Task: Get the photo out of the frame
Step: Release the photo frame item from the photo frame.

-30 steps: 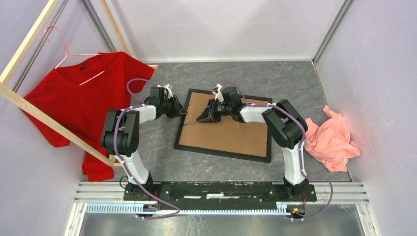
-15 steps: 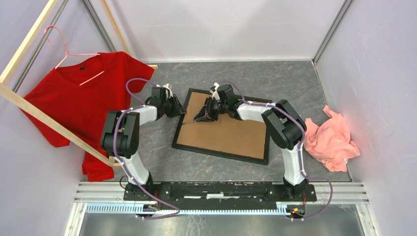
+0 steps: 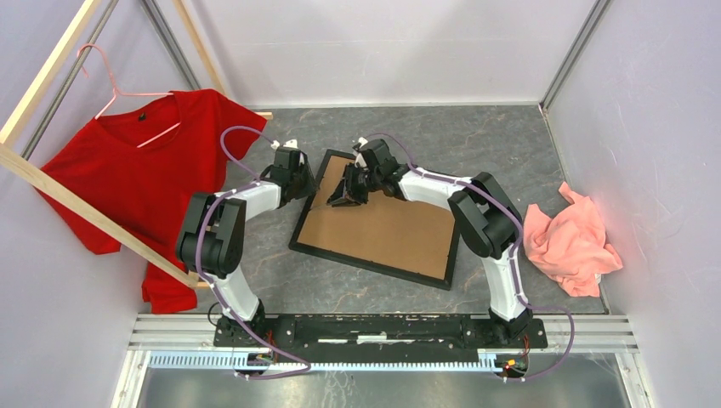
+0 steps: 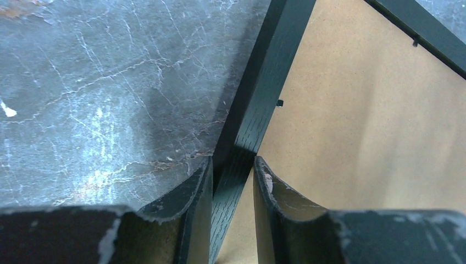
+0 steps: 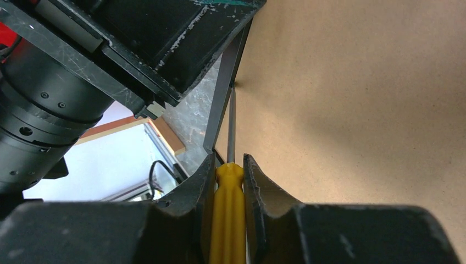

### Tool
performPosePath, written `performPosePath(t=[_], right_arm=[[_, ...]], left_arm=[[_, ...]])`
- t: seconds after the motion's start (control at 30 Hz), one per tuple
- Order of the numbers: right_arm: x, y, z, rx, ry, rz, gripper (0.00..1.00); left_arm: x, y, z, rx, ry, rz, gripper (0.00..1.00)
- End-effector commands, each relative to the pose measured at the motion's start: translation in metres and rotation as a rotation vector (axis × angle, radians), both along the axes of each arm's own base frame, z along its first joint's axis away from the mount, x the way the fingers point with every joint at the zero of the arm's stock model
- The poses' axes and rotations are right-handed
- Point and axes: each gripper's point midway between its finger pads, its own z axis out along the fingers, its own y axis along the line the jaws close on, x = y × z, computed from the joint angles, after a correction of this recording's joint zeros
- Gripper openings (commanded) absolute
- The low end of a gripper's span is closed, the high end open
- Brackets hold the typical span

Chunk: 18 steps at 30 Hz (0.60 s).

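**While the frame lies back-up, its photo is out of sight**

Because the frame (image 3: 367, 266) rests face-down on the grey table (image 3: 510, 136), only its brown backing board (image 3: 383, 234) shows. The photo cannot be seen in any view. Whether the far-left corner is lifted off the table is unclear. The long axis runs from far left to near right, skewed to the table edge. Left gripper (image 4: 232, 165) is clenched on the left short rail near that corner, one finger on each side. Right gripper (image 5: 228, 162) grasps a yellow-handled screwdriver (image 5: 228, 212), shaft tip at the seam between rail and board. The handle end is cut off.
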Motion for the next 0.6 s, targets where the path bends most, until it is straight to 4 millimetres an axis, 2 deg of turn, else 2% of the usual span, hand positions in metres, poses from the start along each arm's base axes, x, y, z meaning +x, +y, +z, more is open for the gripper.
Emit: performPosePath(t=[0.0,0.13,0.37,0.57], right_arm=[[-0.024,0.063,0.087,0.213,-0.211,0.208,0.00],[-0.014,0.060,0.087,0.174,-0.265,0.204,0.00],[-0.018,0.053,0.081,0.156,-0.299,0.238,0.00],[-0.014,0.069,0.103,0.226,-0.323,0.237,0.00]], left_arm=[[-0.061,-0.007,-0.058,0.082,0.245,-0.067,0.02],[-0.059,-0.007,-0.055,0.086,0.237,-0.075,0.02],[-0.057,-0.005,-0.056,0.101,0.239,-0.075,0.02],[-0.058,-0.005,-0.059,0.100,0.246,-0.072,0.02]])
